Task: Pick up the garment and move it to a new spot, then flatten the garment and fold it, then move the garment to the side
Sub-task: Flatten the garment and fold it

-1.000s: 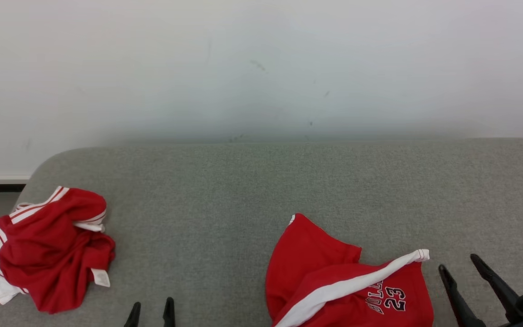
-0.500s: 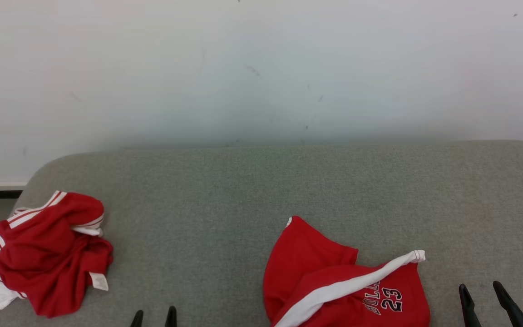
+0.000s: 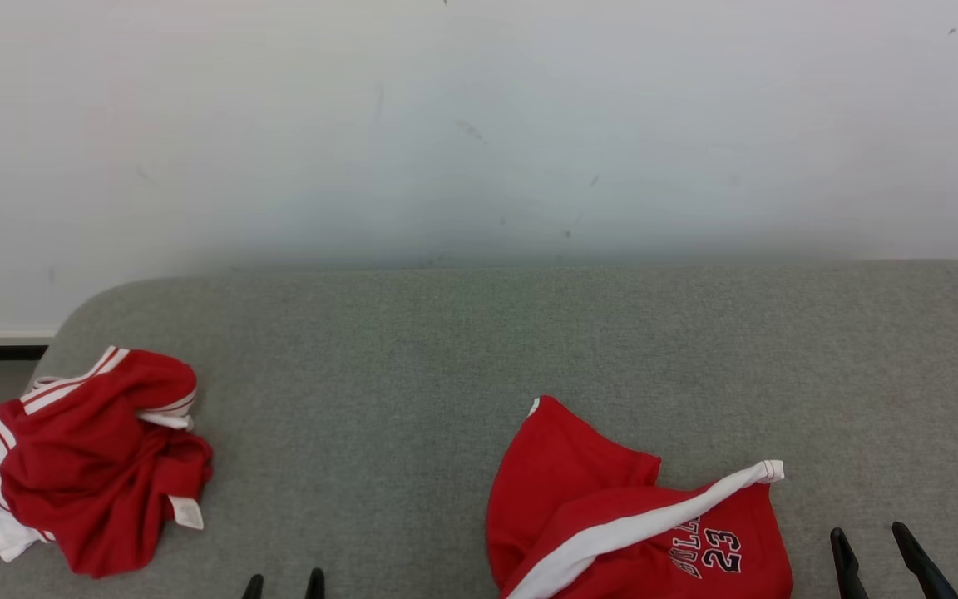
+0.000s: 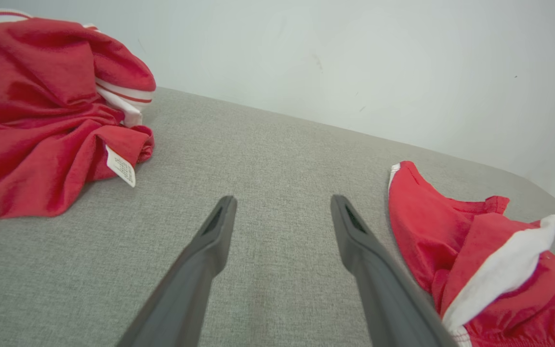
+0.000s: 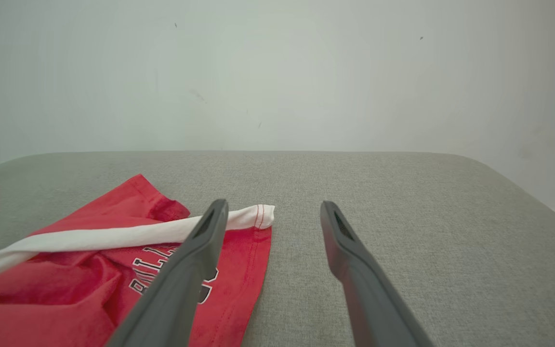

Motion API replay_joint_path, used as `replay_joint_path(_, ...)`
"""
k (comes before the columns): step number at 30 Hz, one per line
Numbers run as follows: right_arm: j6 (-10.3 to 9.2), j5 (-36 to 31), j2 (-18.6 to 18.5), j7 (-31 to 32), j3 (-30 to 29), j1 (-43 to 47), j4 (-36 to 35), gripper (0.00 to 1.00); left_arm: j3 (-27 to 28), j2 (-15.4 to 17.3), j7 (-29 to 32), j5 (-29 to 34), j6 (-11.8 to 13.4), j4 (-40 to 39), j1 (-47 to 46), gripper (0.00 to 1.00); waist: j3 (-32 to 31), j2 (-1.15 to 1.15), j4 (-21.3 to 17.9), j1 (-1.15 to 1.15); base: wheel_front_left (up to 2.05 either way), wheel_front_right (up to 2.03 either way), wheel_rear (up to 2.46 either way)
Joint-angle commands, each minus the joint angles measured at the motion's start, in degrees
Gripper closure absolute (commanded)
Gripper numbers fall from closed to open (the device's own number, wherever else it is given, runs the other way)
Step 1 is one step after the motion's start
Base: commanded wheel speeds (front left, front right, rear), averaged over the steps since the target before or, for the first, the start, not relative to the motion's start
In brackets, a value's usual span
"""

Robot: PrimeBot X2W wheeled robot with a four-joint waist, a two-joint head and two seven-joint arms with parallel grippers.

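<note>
The left tool [image 3: 283,585] sits low at the near edge of the grey fabric-covered worktop [image 3: 446,349]. Its 2 dark fingers are spread wide, with nothing between them but bare grey cloth. The right tool [image 3: 870,537] is at the near right, also spread wide and holding nothing.

The red garment [image 3: 612,499] lies on the worktop between the 2 tools, much nearer the right one and just beside it. It is rumpled rather than flat. One red flap rises to a point toward the wall [image 3: 479,125], and a white band [image 3: 654,520] runs slantwise across it, ending in a small stitched tip at its right corner. Below the band is dark lettering with the number 23 [image 3: 722,549], which reads sideways from the robot's side. The garment's near part runs off the bottom of the head view.

In the right wrist view, that tool's left finger crosses in front of the white band short of its tip. I cannot tell whether it touches the cloth.

Well apart from all this, at the worktop's far left end, lies a crumpled red and white garment [image 3: 96,466]. It is bunched into a heap near the rounded corner, with a small white label [image 3: 186,513] sticking out on the side that faces the left tool. The wall behind is pale with a few faint scuffs.
</note>
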Motion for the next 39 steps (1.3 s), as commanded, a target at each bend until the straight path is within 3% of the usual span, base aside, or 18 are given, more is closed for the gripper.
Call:
replay_joint_path(1,-0.14,-0.31,-0.53,-0.17,0.14,-0.28,0.3,0.0,0.04,0.18,-0.03,-0.02,0.0,0.12,0.06,0.0,0.01,0.0,0.04,0.0,0.0,0.0,0.0)
replay_joint_path(15,-0.13,1.23,-1.85,-0.17,1.98,-2.21,0.48,0.0,-1.26,0.18,-0.02,1.59,0.09,-0.34,-0.44,0.0,0.26,0.0,-0.09,0.0,0.0,0.0,0.0)
replay_joint_path(19,-0.13,2.02,-6.54,-0.17,6.24,-5.46,1.17,0.0,-3.85,0.27,0.61,3.21,-1.15,1.1,-1.42,0.0,0.8,0.0,-0.25,0.0,0.0,0.0,0.0)
replay_joint_path(26,-0.14,5.19,-15.22,2.48,15.04,-14.08,4.76,0.0,-10.08,0.88,14.75,-3.87,-4.87,0.21,-3.48,0.0,1.99,0.0,-0.19,0.0,0.0,0.0,0.0)
replay_joint_path(32,-0.14,8.42,-19.85,7.92,23.77,-19.39,5.55,0.0,-14.16,2.56,21.59,-10.22,-5.44,-0.9,-4.44,0.0,3.19,0.0,-0.26,0.0,0.0,0.0,0.0)
replay_joint_path(39,-0.13,12.9,-24.16,11.58,33.65,-26.0,6.07,0.0,-19.48,4.95,23.71,-14.87,-5.45,0.51,-8.09,0.0,6.12,0.0,-0.05,0.0,0.0,0.0,0.0)
